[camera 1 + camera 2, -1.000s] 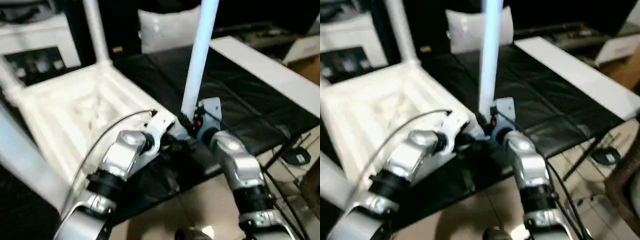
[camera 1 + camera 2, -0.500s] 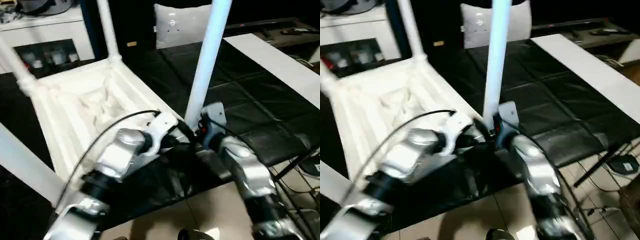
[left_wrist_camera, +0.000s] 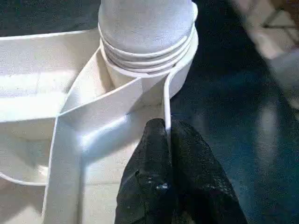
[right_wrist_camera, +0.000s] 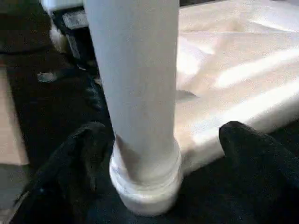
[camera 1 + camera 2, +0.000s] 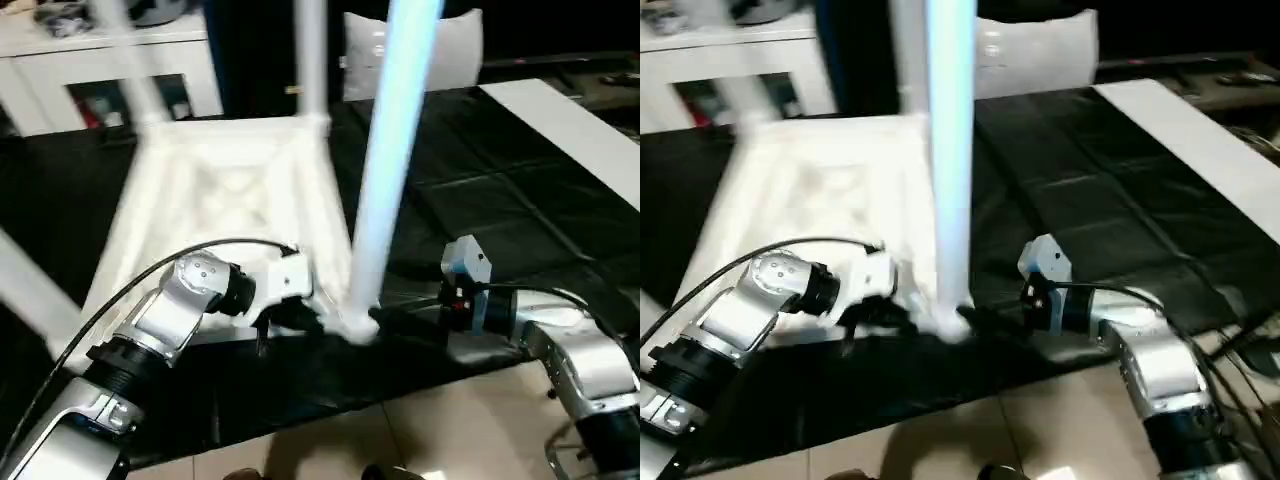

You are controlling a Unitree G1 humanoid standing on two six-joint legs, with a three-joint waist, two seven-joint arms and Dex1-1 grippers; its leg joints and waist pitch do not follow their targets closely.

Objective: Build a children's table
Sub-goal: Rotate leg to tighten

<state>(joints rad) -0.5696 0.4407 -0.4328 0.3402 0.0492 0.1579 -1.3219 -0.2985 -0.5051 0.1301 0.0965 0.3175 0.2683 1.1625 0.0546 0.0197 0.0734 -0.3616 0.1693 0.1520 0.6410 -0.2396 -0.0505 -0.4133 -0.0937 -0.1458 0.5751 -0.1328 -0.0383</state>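
- We see the white tabletop (image 5: 235, 200) lying upside down on the black mat (image 5: 500, 210), filling the centre-left of the head view with its ribbed underside facing up.
- One leg (image 5: 385, 160) stands upright in the tabletop's near corner socket (image 3: 149, 60), at the centre of the head view, rising past the top edge.
- Another leg (image 5: 310, 60) rises from the far corner at top centre, a third (image 5: 135, 80) stands blurred toward the upper left, and a fourth (image 5: 30, 285) crosses the left edge.
- Our left gripper (image 3: 168, 158) is clenched on the thin rim of the tabletop just beside the socket; in the left wrist view its two black fingers (image 3: 149, 168) press that wall from both sides.
- Our right gripper (image 4: 147, 140) sits at the base of the near leg, lower centre-right in the head view; its fingers (image 4: 252, 154) stand released, one on each side of the leg, and we cannot tell whether either touches it.
- A white cabinet (image 5: 110, 50) sits in the upper left, a pale cushion-like panel (image 5: 450, 50) at top centre-right, and a white board (image 5: 570, 120) runs along the right.
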